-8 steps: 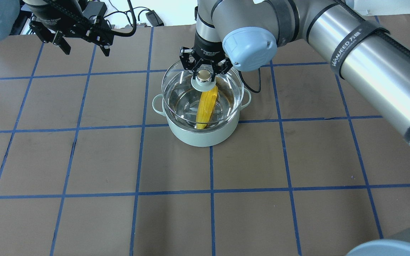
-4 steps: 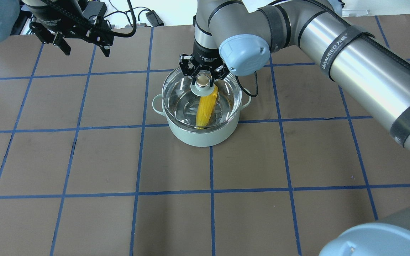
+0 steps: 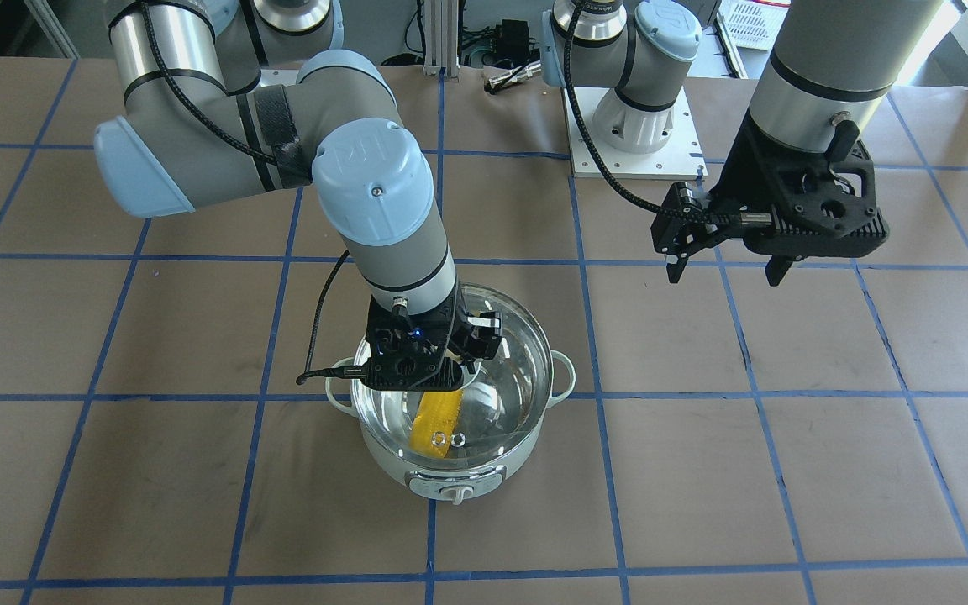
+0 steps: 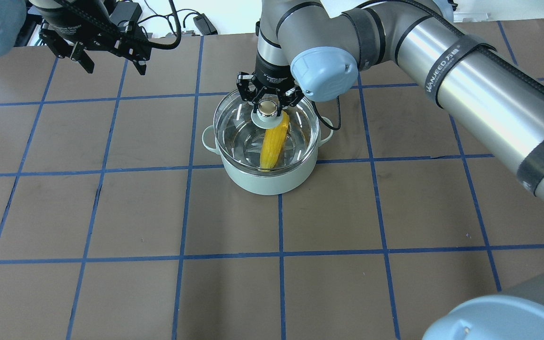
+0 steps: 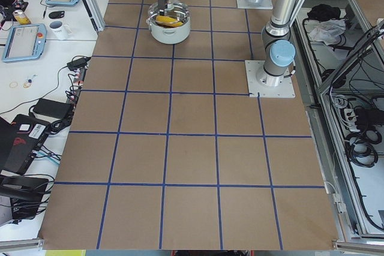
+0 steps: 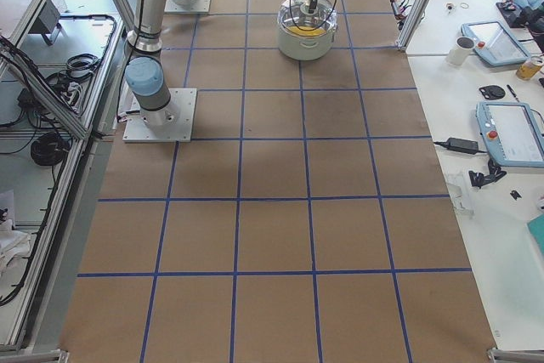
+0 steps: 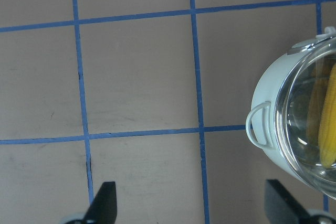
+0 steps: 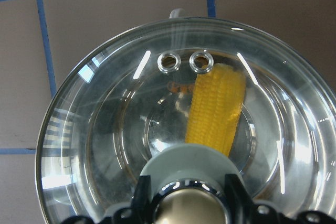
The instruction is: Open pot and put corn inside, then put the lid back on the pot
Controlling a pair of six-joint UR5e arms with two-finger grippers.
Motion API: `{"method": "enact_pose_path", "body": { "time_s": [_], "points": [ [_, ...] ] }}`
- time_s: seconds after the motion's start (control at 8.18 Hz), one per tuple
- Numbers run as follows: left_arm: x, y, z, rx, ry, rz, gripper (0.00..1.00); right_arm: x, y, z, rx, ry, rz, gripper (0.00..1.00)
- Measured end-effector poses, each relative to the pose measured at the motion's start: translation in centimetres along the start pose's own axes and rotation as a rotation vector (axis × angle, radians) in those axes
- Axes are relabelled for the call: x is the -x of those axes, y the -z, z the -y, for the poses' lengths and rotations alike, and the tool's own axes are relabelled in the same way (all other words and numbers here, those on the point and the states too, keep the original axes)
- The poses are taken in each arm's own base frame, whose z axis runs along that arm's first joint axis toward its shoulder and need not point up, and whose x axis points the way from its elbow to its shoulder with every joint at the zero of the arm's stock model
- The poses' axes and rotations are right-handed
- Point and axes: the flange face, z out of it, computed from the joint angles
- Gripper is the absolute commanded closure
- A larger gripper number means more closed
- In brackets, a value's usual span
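- right fingers (image 8: 143, 191) clamped on the knob (image 4: 267, 107) of the lid (image 4: 298, 127)
- lid sits on pot (image 4: 267, 182)
- corn (image 4: 272, 144) inside pot, seen through the glass
- left fingers (image 7: 105, 200) spread wide, empty, above desk (image 4: 111, 212), well apart from pot

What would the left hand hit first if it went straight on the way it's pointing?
Probably the table paper: the left hand points straight down at a bare patch, with the pot off to one side.

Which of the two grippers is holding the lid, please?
The right gripper, jaws shut on the lid over the pot; the left gripper hangs open, empty.
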Motion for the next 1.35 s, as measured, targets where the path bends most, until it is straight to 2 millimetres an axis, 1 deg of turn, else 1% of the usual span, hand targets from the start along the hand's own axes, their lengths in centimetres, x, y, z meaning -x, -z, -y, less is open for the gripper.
{"method": "enact_pose_path", "body": {
  "time_s": [0.73,1.1,1.22,1.35],
  "points": [
    [-0.14,-0.37,0.18,0.003,0.004,-0.009,0.00,0.00,-0.29,-0.06,0.006,-0.007,0.005,1.00],
    [-0.40,-0.21,0.02,0.001,0.002,-0.011,0.00,-0.10,-0.60,-0.17,0.012,0.004,0.003,1.00],
    [-0.56,0.07,-0.17,-0.003,0.003,-0.012,0.00,-0.15,-0.70,-0.23,0.014,0.004,0.002,0.93],
    [-0.68,0.48,-0.46,-0.008,0.005,-0.011,0.00,-0.14,-0.70,-0.22,0.010,0.003,0.004,0.71]
  ]
}}
